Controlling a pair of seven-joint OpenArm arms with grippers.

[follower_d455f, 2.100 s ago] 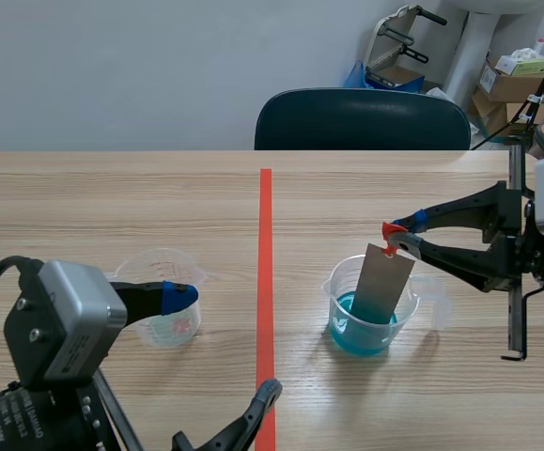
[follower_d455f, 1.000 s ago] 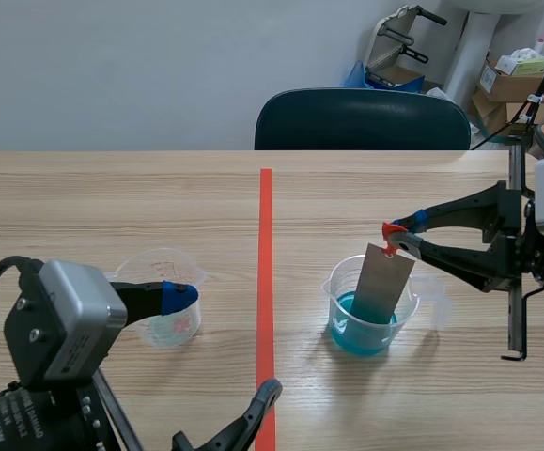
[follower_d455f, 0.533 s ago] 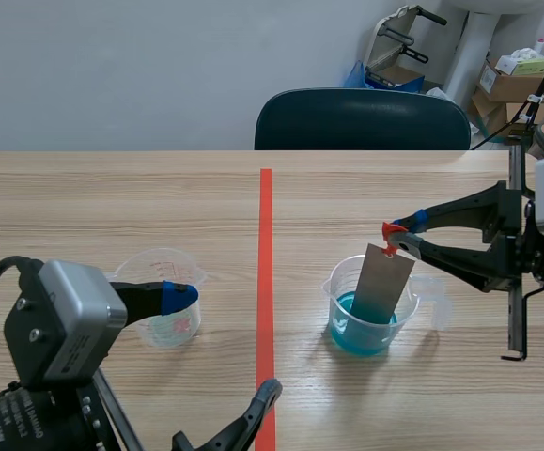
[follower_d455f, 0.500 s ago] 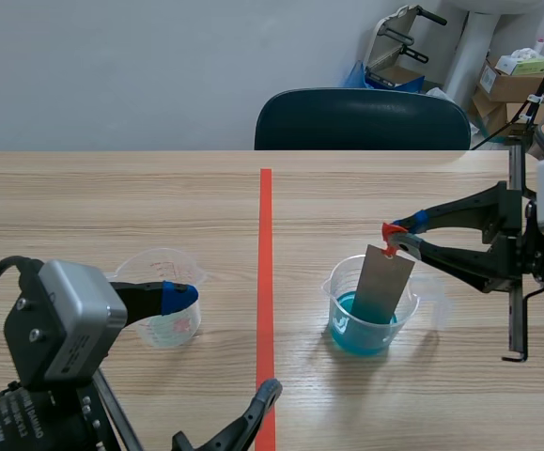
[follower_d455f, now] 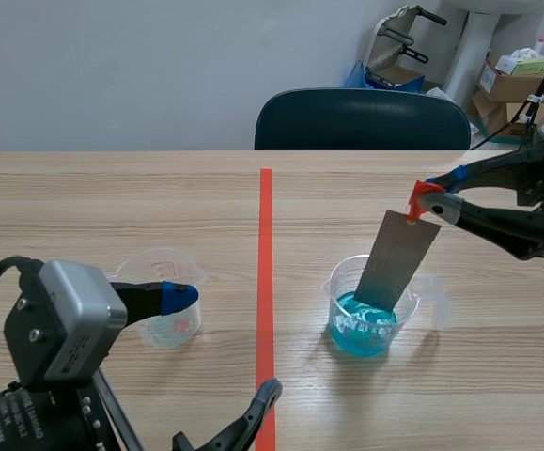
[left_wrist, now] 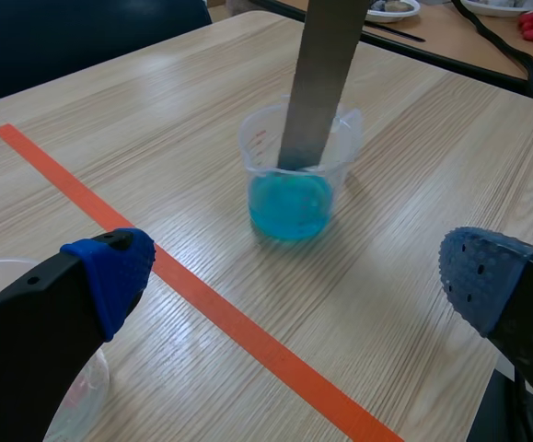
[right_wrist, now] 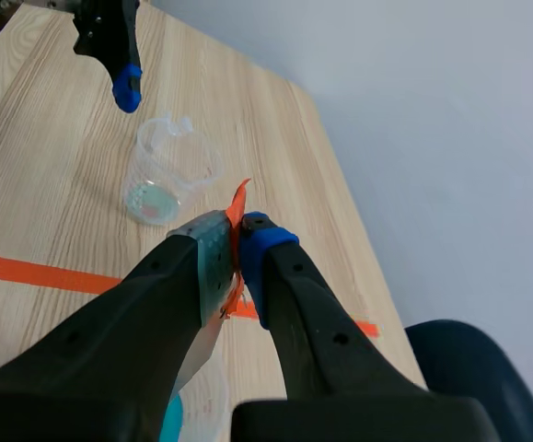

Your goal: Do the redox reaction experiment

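1. The left fingers [left_wrist: 110,276] stand wide apart and hold nothing. A nearly empty clear cup [follower_d455f: 163,305] sits just beside and partly under one of them.
2. Ahead of the left fingers, a cup of blue liquid [left_wrist: 294,180] stands on the wooden surface [follower_d455f: 112,197].
3. The right fingers [follower_d455f: 455,178] are clamped on the red-taped top end of a grey metal strip [follower_d455f: 398,258]. The strip hangs below them into that cup.
4. Likely trouble: the strip's low end lies close to the cup's rim, so a sideways pull could catch the rim and tip the light cup, spilling the liquid. The grip is only on the very top, so the strip may swing, slip or drip.
5. The strip's long axis is steep but not plumb. Its top leans toward the right arm and its low end points down into the cup. I cannot tell whether that end touches the liquid.
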